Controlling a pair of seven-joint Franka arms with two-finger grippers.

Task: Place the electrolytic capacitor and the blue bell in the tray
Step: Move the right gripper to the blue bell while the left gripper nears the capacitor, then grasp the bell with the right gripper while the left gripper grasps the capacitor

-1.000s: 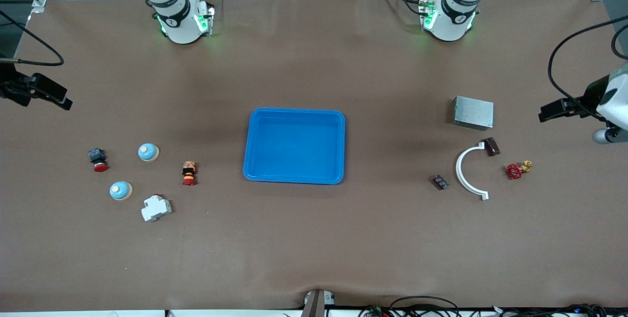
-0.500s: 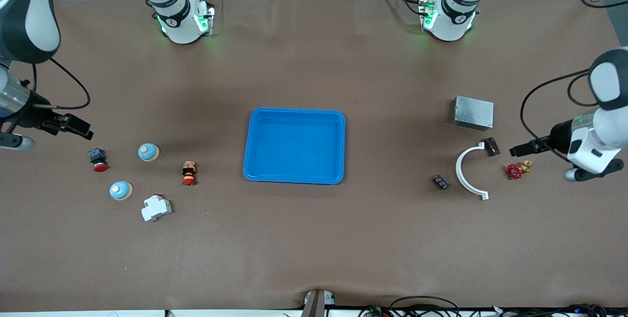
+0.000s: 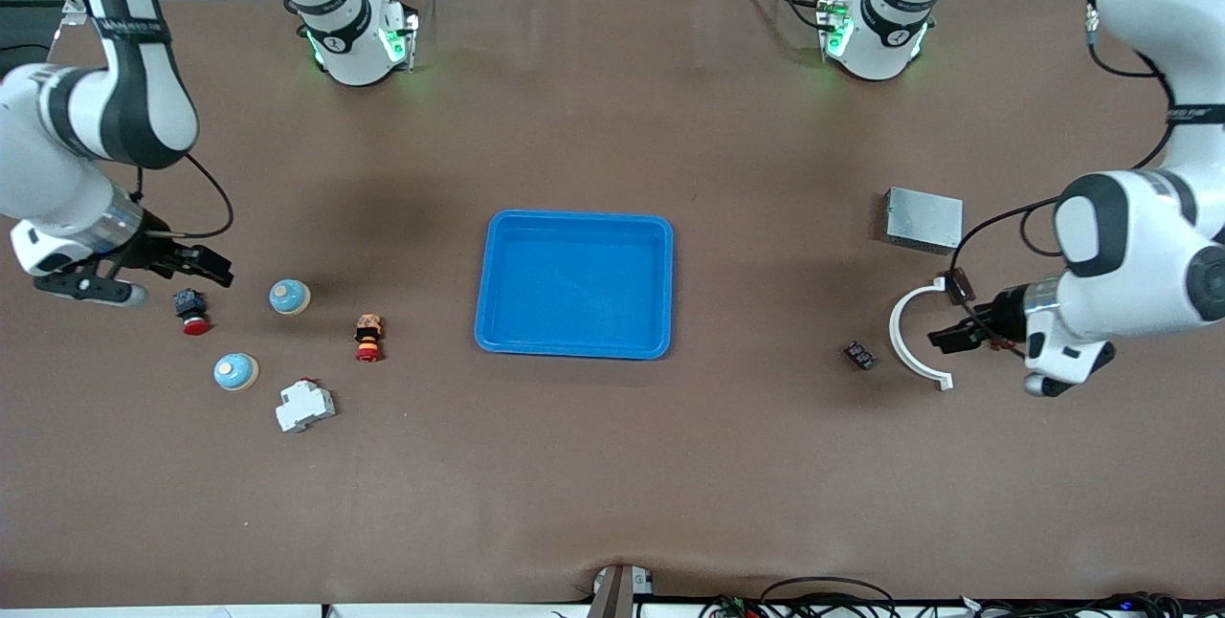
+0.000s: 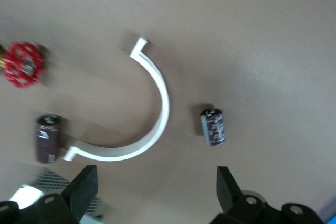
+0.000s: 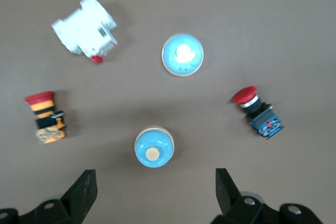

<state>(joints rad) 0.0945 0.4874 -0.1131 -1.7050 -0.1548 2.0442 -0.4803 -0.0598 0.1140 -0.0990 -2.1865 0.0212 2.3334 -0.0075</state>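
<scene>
Fingers spread wide and empty on both my grippers: left gripper above the small dark cylindrical electrolytic capacitor, right gripper above the pale-blue domed bell. I'd centre each, then descend. Bright blue plastic tray sits mid-table, at three o'clock from the bell.

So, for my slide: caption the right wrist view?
Open right gripper above two blue bells, two red pushbuttons, white breaker.
</scene>
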